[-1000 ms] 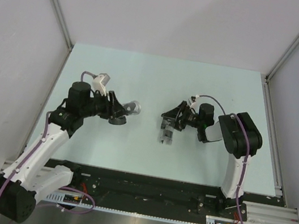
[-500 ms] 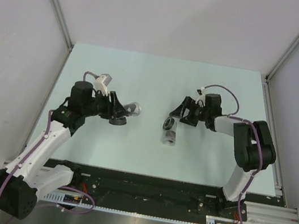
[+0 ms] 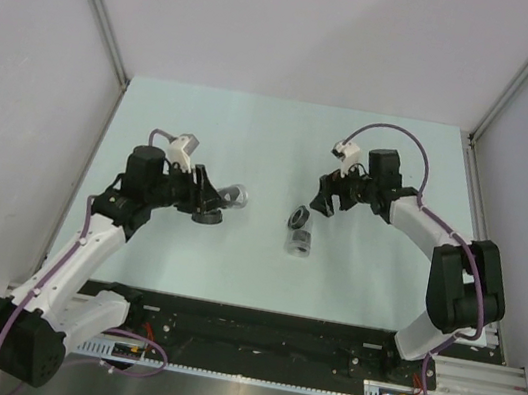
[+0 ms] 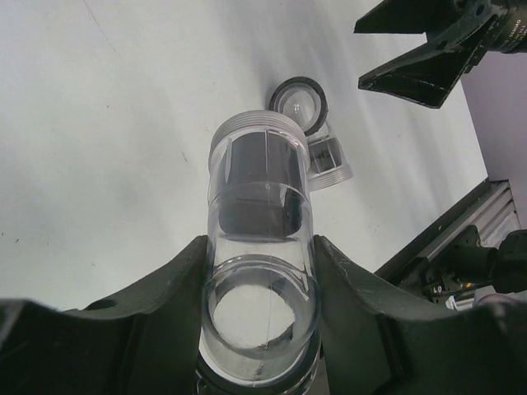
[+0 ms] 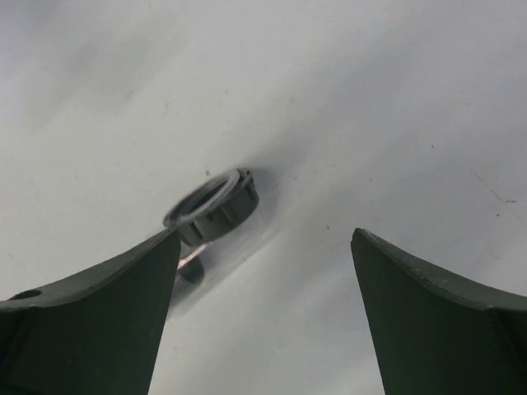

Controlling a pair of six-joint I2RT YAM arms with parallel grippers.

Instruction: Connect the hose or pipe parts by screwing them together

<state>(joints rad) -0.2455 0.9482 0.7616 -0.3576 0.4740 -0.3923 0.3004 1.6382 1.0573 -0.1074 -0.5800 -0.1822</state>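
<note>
My left gripper [image 3: 215, 197] is shut on a clear, threaded pipe part [image 3: 235, 193], which sticks out past the fingers toward the table's middle. In the left wrist view that clear pipe part [image 4: 260, 247] fills the space between the fingers of the left gripper [image 4: 259, 244]. The other pipe part [image 3: 299, 231], clear with a dark ring nut, lies loose on the table between the arms. It shows beyond the held piece as the second pipe part [image 4: 311, 123]. My right gripper [image 3: 324, 197] stands open just right of and behind it, touching nothing. The right wrist view has the ring-nut part [image 5: 216, 206] beside the left finger of the right gripper [image 5: 265, 239].
The pale green table [image 3: 254, 135] is walled by grey panels on the left, back and right. A black rail [image 3: 261, 334] with both arm bases runs along the near edge. Purple cables loop over each wrist.
My right gripper has opened, left the ring-nut part lying on the table, and drawn back up and to the right. The left arm with its clear piece has barely moved.
</note>
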